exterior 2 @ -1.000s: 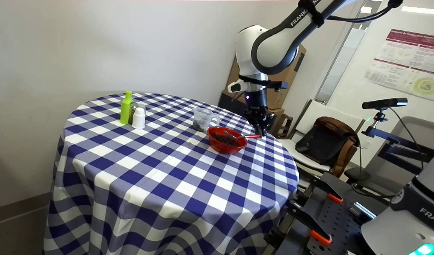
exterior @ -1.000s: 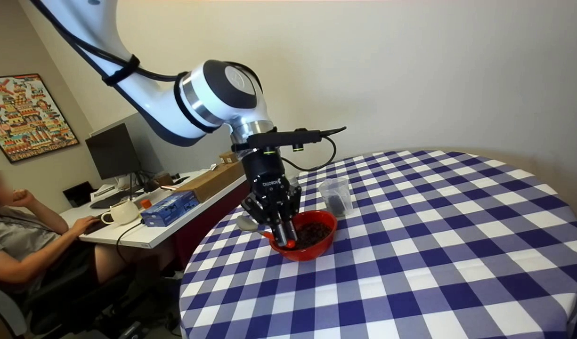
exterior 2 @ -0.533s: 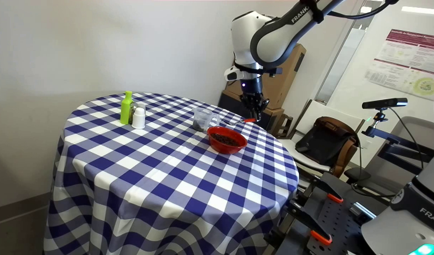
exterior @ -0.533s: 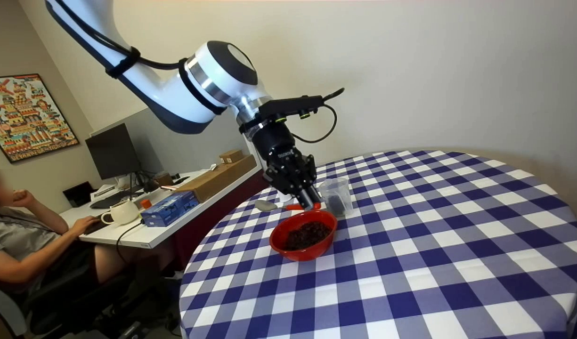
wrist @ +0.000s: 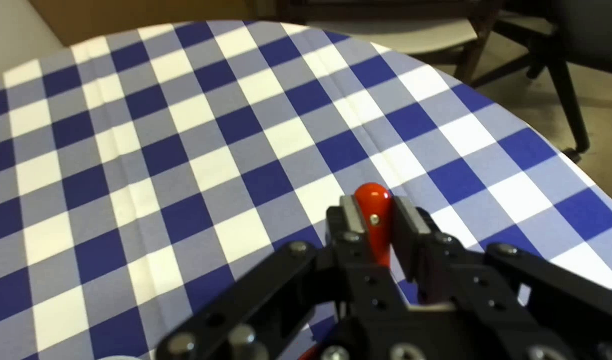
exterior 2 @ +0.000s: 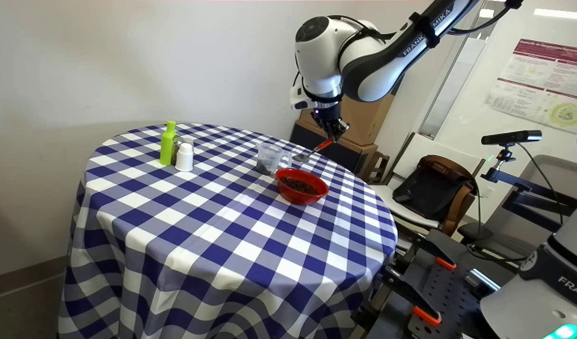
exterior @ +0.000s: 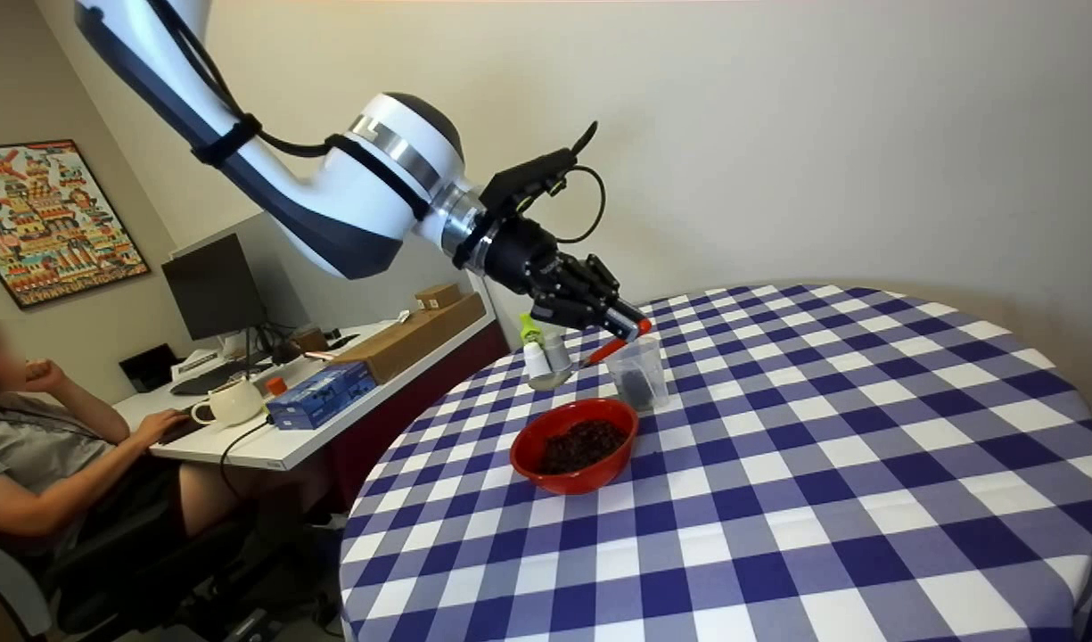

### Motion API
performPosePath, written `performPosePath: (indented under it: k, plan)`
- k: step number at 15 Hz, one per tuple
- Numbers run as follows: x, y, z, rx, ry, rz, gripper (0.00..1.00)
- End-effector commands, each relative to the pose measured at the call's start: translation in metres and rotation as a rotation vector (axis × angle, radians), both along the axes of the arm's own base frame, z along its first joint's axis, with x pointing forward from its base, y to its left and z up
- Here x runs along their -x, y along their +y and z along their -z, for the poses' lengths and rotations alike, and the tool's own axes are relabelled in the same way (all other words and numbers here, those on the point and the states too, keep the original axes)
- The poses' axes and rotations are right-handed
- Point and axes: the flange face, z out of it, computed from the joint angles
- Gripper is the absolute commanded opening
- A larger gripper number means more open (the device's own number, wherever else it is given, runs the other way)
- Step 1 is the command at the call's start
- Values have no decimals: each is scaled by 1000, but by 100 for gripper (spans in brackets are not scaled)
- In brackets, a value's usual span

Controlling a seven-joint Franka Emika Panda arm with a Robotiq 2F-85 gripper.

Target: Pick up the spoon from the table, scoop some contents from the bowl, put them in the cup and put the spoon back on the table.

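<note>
My gripper [exterior: 636, 323] [exterior 2: 333, 138] [wrist: 379, 210] is shut on the orange-red handle of the spoon [exterior: 606, 351] [exterior 2: 324, 144] [wrist: 373, 200]. The spoon is in the air, tilted, its metal head lower than the handle. In an exterior view the head is just right of the cup's handle. I cannot tell whether the head carries anything. The clear cup [exterior: 636, 379] [exterior 2: 269, 160] stands upright with dark matter at its bottom. The red bowl [exterior: 574, 482] [exterior 2: 301, 196] with dark contents [exterior: 583, 446] [exterior 2: 298, 185] stands beside it on the checked table [exterior: 822, 428] [exterior 2: 213, 212] [wrist: 186, 150].
A green bottle [exterior 2: 167, 146] and a white container [exterior 2: 184, 157] stand on the table beyond the cup. A desk with a blue box [exterior: 318, 397] and a seated person are beside the table. A chair with a bag [exterior 2: 432, 188] stands behind the table edge.
My gripper has risen with the spoon and moved from near the bowl toward the cup. It has tilted, so the spoon's head now slopes down. Bowl and cup have not moved.
</note>
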Motion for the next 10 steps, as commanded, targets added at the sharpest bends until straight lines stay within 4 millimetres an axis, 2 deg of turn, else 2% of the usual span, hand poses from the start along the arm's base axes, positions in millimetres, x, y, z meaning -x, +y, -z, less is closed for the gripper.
performPosePath:
  k: [1, 6, 10]
  plan:
    - [10, 5, 13, 109, -92, -77, 5]
    - [23, 3, 42, 196, -160, -122, 5]
    - [30, 2, 69, 199, -205, -61, 5]
